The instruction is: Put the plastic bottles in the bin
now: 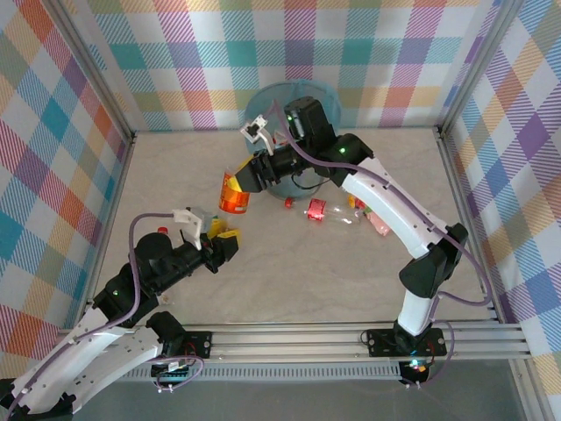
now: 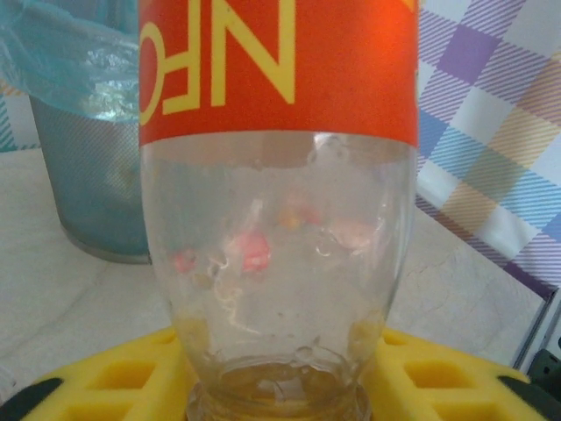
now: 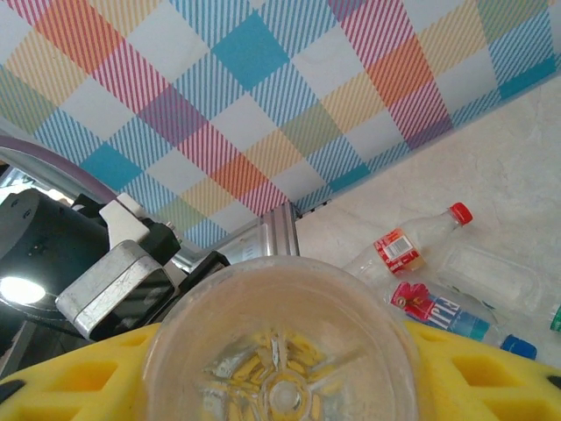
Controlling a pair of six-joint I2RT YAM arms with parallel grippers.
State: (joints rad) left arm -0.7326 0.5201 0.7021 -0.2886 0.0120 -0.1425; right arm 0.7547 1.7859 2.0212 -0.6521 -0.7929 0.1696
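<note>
Orange-labelled clear plastic bottle (image 1: 232,195) hangs off the pale marbled tabletop (image 1: 307,289), left of centre and just near of the round grey bin with its light-blue bag (image 1: 263,99). It is spanned between both arms. The right gripper (image 1: 248,178) has its yellow pads (image 3: 79,377) pressed on either side of the ribbed base and is grasping it. The left gripper (image 1: 225,230) flanks the neck end with its yellow fingers (image 2: 114,377). Whether that claw is clenched or released, I cannot tell.

This looks like a handover. To do it well, the right grip should be firm on the wide base before the left lets go fully. The left should then back away along the bottle's axis, toward the near edge, so it does not twist the neck. The right arm can then carry the bottle far, over the bin's opening, clear of the folded bag lip, before letting go. Other small bottles (image 3: 412,241) lie on the table to the right.
</note>
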